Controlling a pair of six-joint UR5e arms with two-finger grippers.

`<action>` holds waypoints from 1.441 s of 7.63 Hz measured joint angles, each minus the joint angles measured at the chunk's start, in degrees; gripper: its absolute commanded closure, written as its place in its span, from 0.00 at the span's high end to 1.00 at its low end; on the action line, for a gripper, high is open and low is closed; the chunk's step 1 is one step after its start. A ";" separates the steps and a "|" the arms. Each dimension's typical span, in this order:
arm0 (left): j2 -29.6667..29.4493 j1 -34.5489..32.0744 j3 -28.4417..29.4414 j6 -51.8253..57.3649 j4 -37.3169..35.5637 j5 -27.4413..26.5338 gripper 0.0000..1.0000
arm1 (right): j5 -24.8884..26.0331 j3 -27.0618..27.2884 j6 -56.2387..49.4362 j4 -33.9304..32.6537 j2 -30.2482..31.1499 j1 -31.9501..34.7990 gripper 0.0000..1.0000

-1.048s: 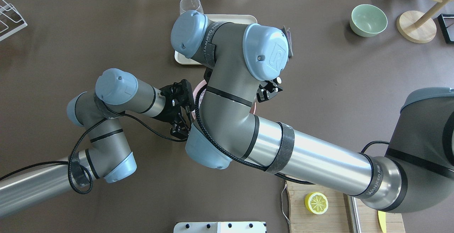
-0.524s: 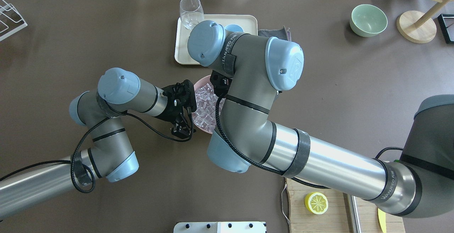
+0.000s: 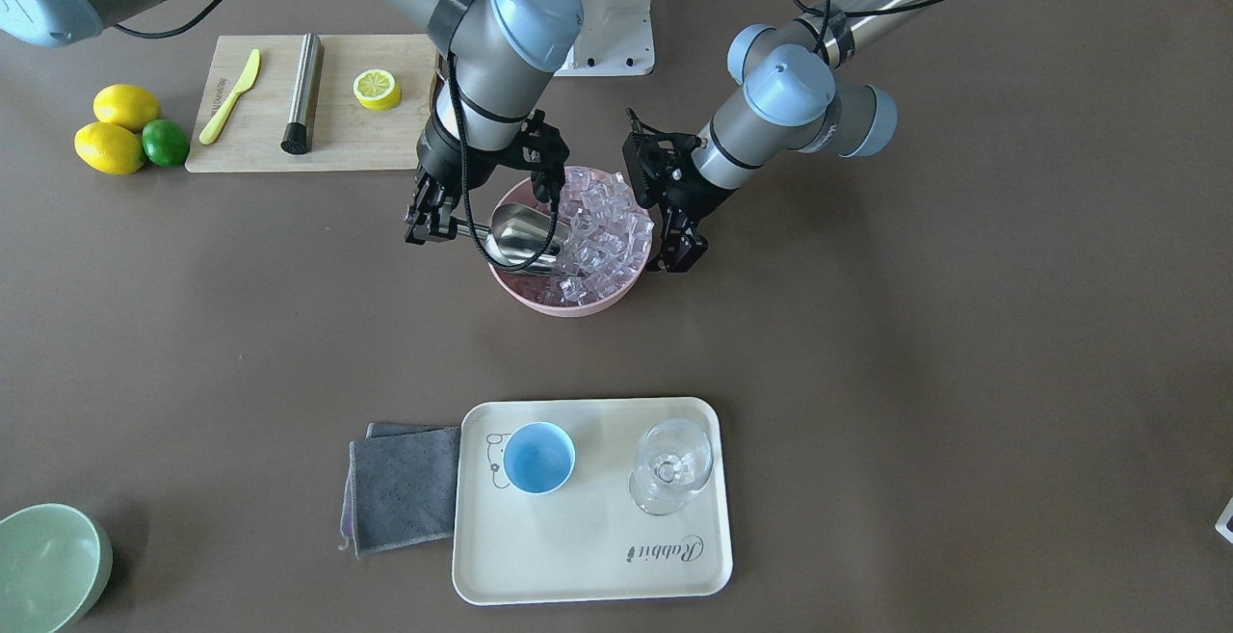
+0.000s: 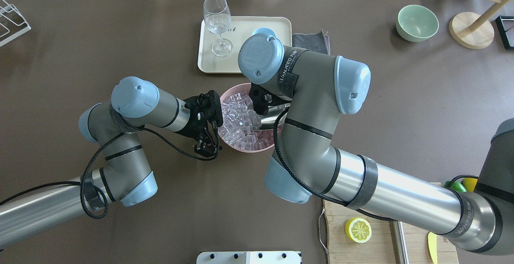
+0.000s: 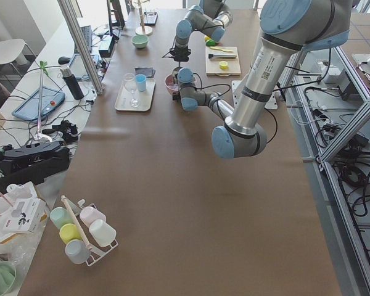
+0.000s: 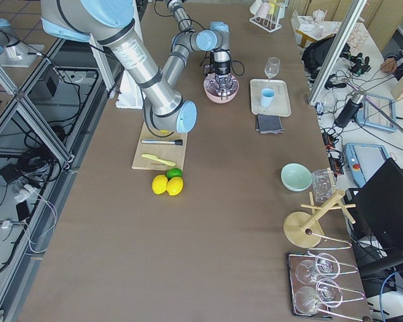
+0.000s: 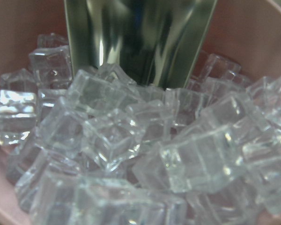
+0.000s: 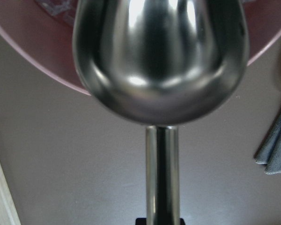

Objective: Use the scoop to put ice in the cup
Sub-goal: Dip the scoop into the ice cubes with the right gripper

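i'm looking over the brown table (image 3: 963,373), with the right arm (image 4: 381,191) hanging over the middle and the left arm (image 4: 132,103) lying lower beside it. the wooden cutting board (image 3: 260,146) is sitting on the robot's side of the table. the cream tray (image 3: 597,556) is lying on the far side, with a grey cloth (image 3: 405,484) touching its edge. between board and tray the pink bowl (image 3: 566,308) is standing, heaped with ice (image 3: 602,228), and most of the cubes are piling up on the left arm's side. the scoop (image 3: 525,228) is lying with its trough inside the bowl and its open end against the heap. its handle is sticking out over the rim, level with the table. the right gripper (image 3: 435,226) is pinching that handle near its end. the left gripper (image 3: 677,255) is hanging just beside the bowl's outer wall, and i can't tell whether its fingers are spread or pressed together. the cup (image 3: 538,458) is standing upright on the tray near a stemmed glass (image 3: 671,464), well apart from the bowl.
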State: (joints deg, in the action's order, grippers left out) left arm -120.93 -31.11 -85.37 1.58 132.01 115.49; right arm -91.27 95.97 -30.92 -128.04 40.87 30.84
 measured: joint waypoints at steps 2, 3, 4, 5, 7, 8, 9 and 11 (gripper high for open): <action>0.00 0.00 -0.01 0.00 0.00 0.00 0.99 | -0.73 1.71 0.15 3.11 2.59 0.01 0.00; -0.01 0.00 0.01 0.00 0.00 0.00 0.99 | -1.53 2.43 0.28 5.34 4.10 0.01 0.00; -0.01 0.00 0.03 0.00 0.00 0.00 0.99 | -2.55 3.06 0.34 7.23 5.25 0.07 0.00; -0.01 0.00 0.03 0.00 0.00 0.00 0.99 | -3.53 3.35 0.50 8.79 5.93 0.16 0.00; -0.01 0.00 0.01 0.00 -0.07 0.00 0.99 | -6.40 3.51 1.35 12.06 7.23 0.95 0.00; -0.01 0.00 -0.02 0.00 -0.08 0.00 0.99 | -8.37 3.44 1.52 14.51 8.41 1.73 0.00; -0.01 0.00 -0.04 0.00 -0.08 0.00 0.99 | -9.82 3.29 1.57 16.42 9.32 2.56 0.00; -0.01 0.00 -0.02 0.00 -0.06 0.00 0.99 | -13.31 3.09 1.69 17.81 9.90 4.17 0.00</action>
State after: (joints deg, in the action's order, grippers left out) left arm -120.94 -31.11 -85.40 1.58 131.95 115.49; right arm -104.58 99.07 -29.23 -110.23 50.77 35.01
